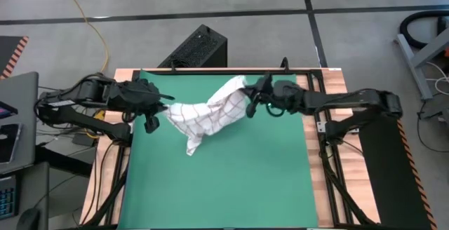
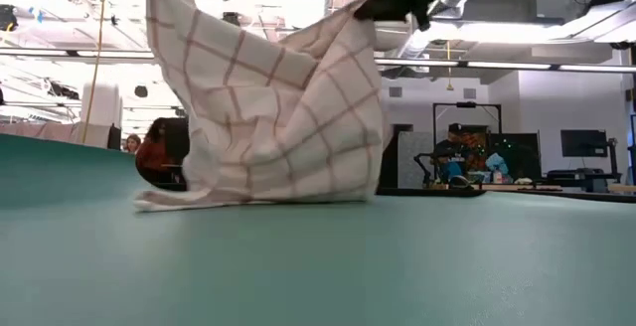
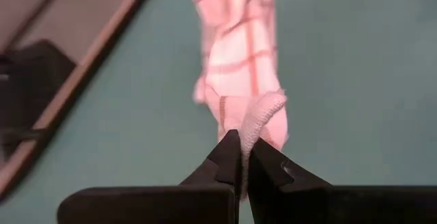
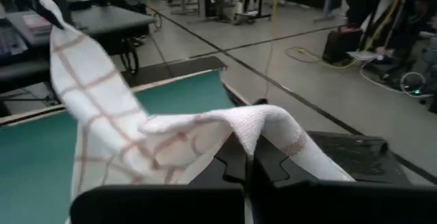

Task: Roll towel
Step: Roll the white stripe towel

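Towel (image 1: 210, 116) hangs above the green mat (image 1: 217, 188), pinched at opposite corners by your left claw (image 1: 163, 108) and right claw (image 1: 250, 94), probably to spread it flat before rolling; its lower edge drags the mat.

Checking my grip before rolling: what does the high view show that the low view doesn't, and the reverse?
Only the high view shows the left hand and right hand each shut on an opposite end of the thin white red-grid cloth towel. Only the low view shows the towel's bottom edge touching the green mat, and people beyond. Both show the towel lifted and sagging between its ends.
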